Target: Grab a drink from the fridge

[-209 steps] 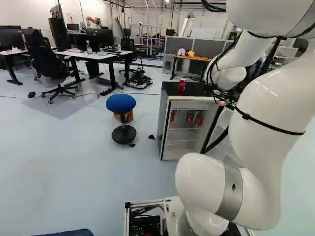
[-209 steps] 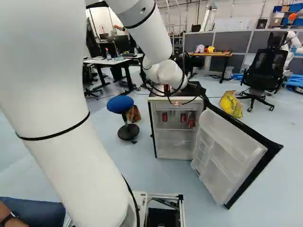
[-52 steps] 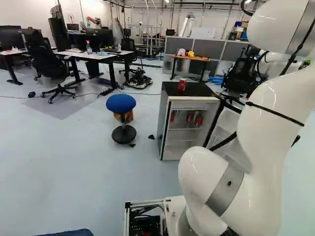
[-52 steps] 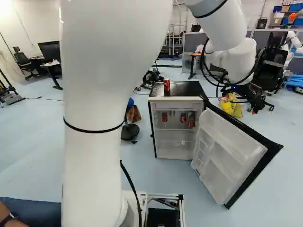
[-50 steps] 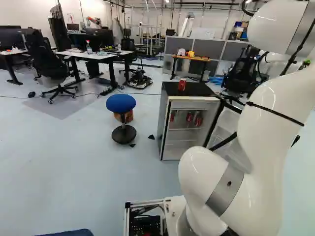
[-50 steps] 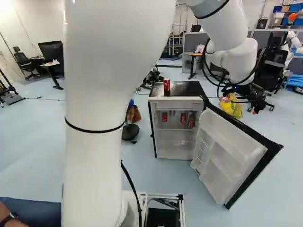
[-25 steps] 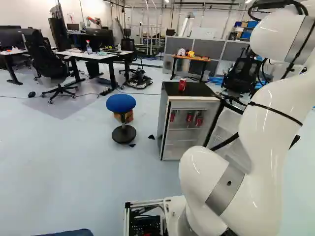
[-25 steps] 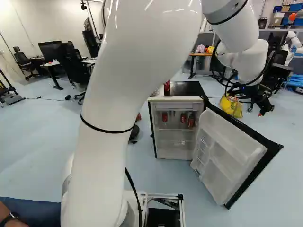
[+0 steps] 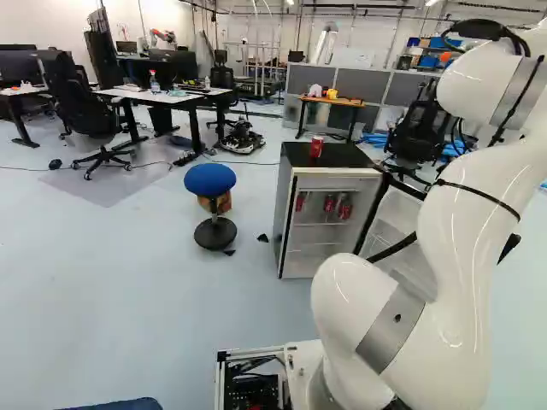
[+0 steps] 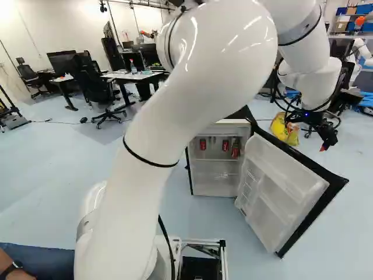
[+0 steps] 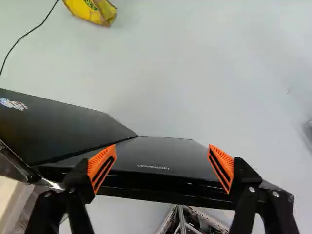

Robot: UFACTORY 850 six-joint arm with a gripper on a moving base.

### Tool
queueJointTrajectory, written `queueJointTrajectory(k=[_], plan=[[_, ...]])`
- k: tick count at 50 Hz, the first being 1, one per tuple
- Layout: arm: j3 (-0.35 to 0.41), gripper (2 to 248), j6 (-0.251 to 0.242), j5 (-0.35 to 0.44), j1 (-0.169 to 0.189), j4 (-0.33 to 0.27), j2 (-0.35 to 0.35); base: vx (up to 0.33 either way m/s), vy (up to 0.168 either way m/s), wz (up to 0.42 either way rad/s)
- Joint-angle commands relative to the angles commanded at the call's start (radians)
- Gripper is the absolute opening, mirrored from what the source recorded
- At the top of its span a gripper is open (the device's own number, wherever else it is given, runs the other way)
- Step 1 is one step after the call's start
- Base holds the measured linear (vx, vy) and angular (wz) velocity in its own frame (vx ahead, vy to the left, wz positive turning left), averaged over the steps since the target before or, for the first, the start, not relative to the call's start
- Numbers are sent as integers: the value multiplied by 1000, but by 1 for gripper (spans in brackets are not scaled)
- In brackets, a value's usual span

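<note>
Our hand (image 11: 162, 165) is spread wide, holding nothing, near the fridge door (image 11: 180, 152). The red cans (image 10: 225, 146) sit inside the fridge (image 9: 285, 205). If we swing in too low, we bump the fridge door; we can't quite tell how near.

I see pale lettering (image 11: 153, 167) on the black fridge door (image 11: 170, 153) and green print (image 11: 90, 4) on the yellow bag (image 11: 100, 14).
</note>
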State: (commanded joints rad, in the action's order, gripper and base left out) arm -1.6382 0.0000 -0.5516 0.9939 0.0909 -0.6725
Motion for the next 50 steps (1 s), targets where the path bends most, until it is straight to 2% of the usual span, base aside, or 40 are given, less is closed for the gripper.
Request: queueJointTrajectory(k=[31, 50], plan=[[-205, 247, 0, -157, 29, 0, -196, 0, 0, 0], [-210, 247, 0, -238, 30, 0, -204, 0, 0, 0]])
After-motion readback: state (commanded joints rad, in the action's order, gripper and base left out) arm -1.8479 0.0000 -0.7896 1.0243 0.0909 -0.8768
